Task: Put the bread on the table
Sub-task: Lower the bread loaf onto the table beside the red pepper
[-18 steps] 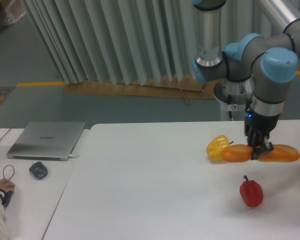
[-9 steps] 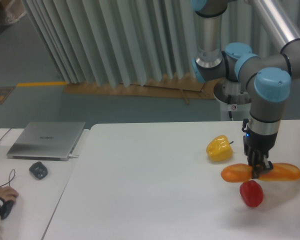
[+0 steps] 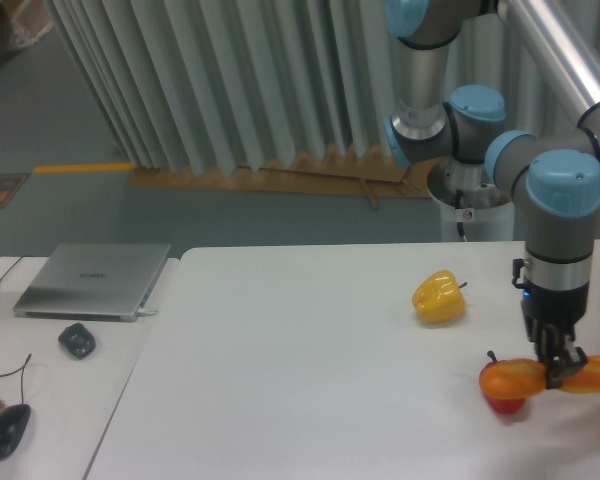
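Near the right edge of the table [image 3: 310, 380], the gripper [image 3: 557, 372] points straight down and is clamped around the middle of the bread [image 3: 513, 376]. Its 2 fingers grip the loaf from either side. The bread lies roughly level in the grasp, its left end rounded and glossy orange, its right end running out past the frame edge. Whether the loaf touches the tabletop or hangs just above it cannot be told. Directly under and behind the bread's left end sits the red bell pepper [image 3: 505, 403], partly hidden by the loaf, with its dark stem showing at the upper left. The yellow bell pepper [image 3: 439, 297] rests farther back and to the left, apart from both. On the narrower desk at left lie 1 closed laptop [image 3: 93, 280] and 2 mice [image 3: 76, 341].
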